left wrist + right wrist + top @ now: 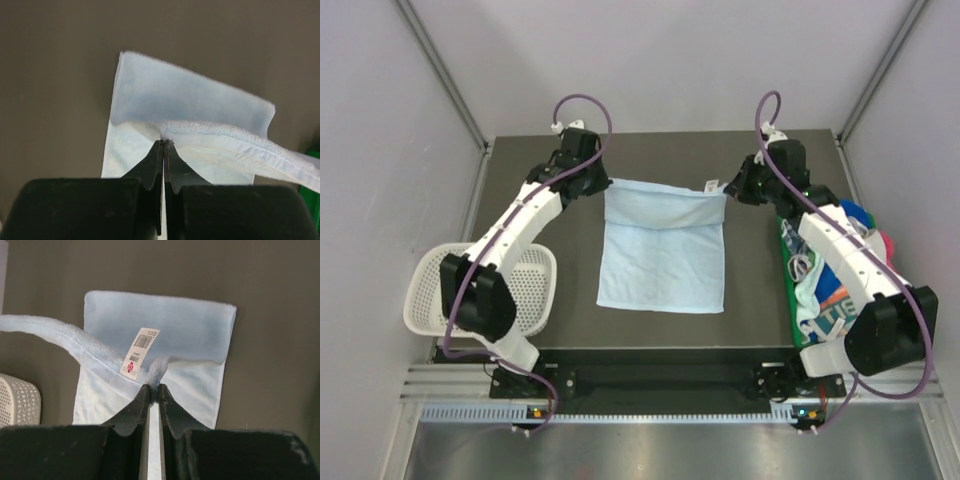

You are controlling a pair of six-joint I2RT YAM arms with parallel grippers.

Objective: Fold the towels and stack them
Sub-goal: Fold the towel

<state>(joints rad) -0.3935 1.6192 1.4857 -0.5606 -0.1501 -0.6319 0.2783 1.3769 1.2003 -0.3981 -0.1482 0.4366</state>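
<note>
Dark matte tabletop (pixel 576 325), closed in by pale walls (pixel 670 60) at the left, back and right.

1. White mesh basket (pixel 485 290): at the left edge, overhanging the table's side, partly under the left arm. A bare strip of table separates it from the towel's left edge.
2. Left gripper (pixel 164 142): jaws pressed together, pinching the far left corner of the towel and holding it well above the surface.
3. Pale blue towel (pixel 663 250): mid-table between the two arms. The near part lies flat with its near hem straight and well short of the table's near edge. The far edge is raised and stretched taut between the two grippers. Bare table lies beyond it up to the back wall.
4. Label (pixel 140 352): white, with barcode and red mark, sewn at the far right corner, standing up just beside the jaws.
5. Right gripper (pixel 152 387): jaws clamped on the far right corner, which bunches at the tips.
6. Green tray (pixel 788 270): along the right edge, near the towel's right side but apart from it.
7. Heap of towels (pixel 825 300): in the tray, unfolded. White with teal print, royal blue and pink show, largely covered by the right arm.
</note>
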